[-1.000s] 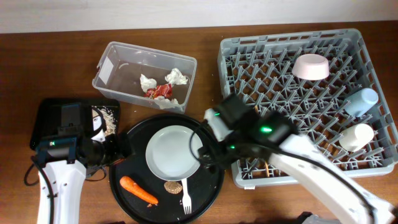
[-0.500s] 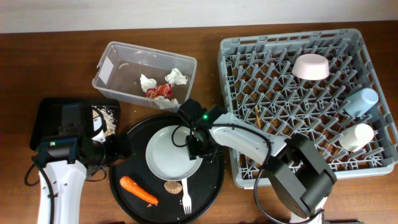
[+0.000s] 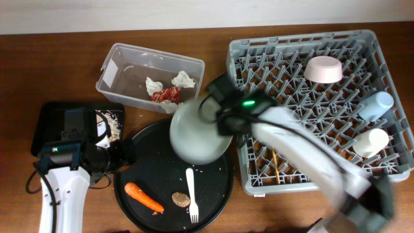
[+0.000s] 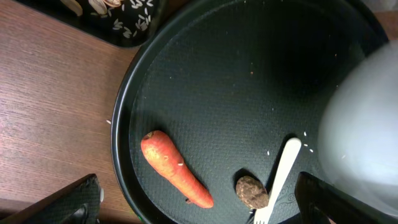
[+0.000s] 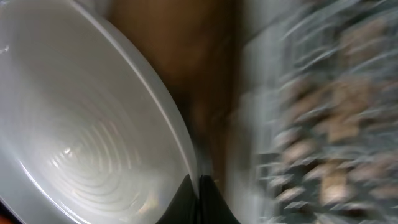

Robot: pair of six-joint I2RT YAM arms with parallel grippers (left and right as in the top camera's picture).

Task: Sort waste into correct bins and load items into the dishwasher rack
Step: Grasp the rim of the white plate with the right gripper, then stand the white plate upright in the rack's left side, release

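My right gripper (image 5: 199, 186) is shut on the rim of the grey-white plate (image 5: 81, 124). In the overhead view the plate (image 3: 194, 133) hangs tilted over the round black tray's (image 3: 152, 171) far edge, beside the grey dishwasher rack (image 3: 297, 40), with the right gripper (image 3: 221, 124) at its rim. An orange carrot (image 4: 176, 169), a small brown lump (image 4: 252, 191) and a white fork (image 4: 278, 177) lie on the tray. My left gripper (image 4: 196, 193) is open just above them, holding nothing.
The clear tub (image 3: 113, 71) at the back holds white tissues (image 3: 183, 79) and a red wrapper (image 3: 168, 95). A small black tray (image 3: 48, 123) with beige crumbs (image 3: 113, 123) sits at left. The rack carries a pink bowl (image 3: 323, 69), a blue cup (image 3: 375, 105), a cream cup (image 3: 370, 142) and a chopstick (image 3: 277, 165).
The right gripper closed on the plate's rim and lifted it off the round tray, up and right toward the rack. The whole fork now shows. The left arm stayed still.
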